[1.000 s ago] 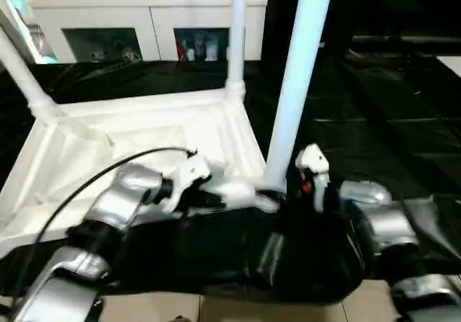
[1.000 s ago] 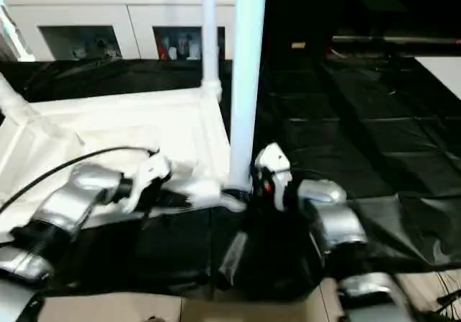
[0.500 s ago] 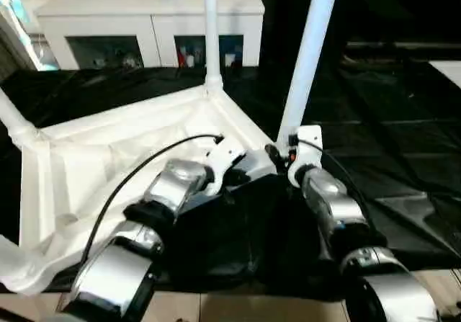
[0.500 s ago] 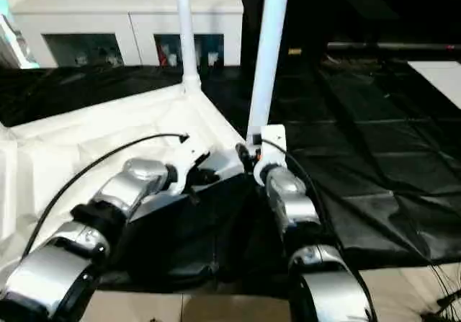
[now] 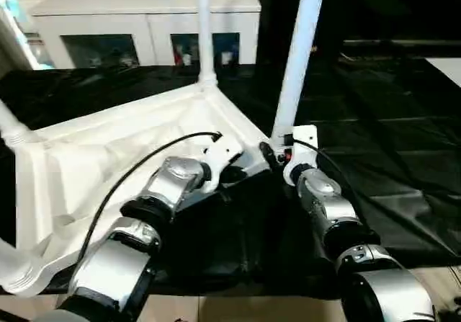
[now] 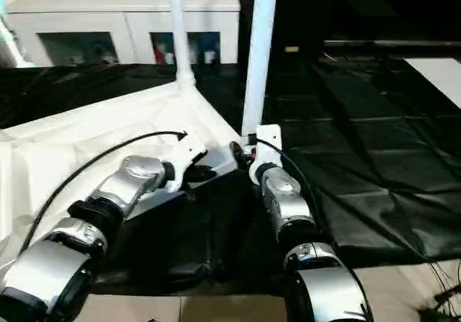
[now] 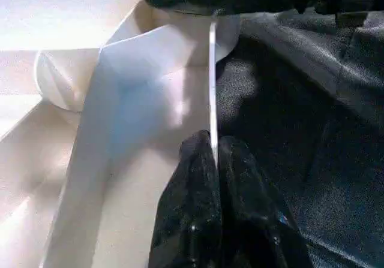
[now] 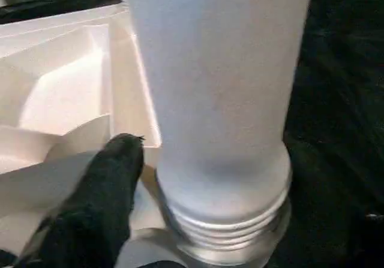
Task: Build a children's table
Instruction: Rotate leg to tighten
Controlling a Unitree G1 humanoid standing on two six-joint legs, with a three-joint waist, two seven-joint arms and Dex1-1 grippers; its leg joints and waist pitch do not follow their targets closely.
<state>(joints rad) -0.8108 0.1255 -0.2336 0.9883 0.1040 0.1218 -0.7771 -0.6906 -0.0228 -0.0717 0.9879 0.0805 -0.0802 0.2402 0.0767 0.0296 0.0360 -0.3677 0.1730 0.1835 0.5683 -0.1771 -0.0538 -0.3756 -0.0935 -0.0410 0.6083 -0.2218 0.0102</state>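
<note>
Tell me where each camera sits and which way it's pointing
Head stereo pair: looks forward and down at the upturned tabletop; both silver forearms show.
Left wrist: looks along the left gripper, shut on the tabletop's rim.
Right wrist: close on the threaded leg at its socket; one black finger shows.
Shared: that leg and corner.

Work table [image 5: 403, 135], draped in wrinkled black sheeting. On it: white tabletop [image 5: 108, 156], lying upside down, ribbed underside up, legs [image 5: 297, 55] rising from its corner sockets. Tabletop's near corner sits at the table's front edge.
</note>
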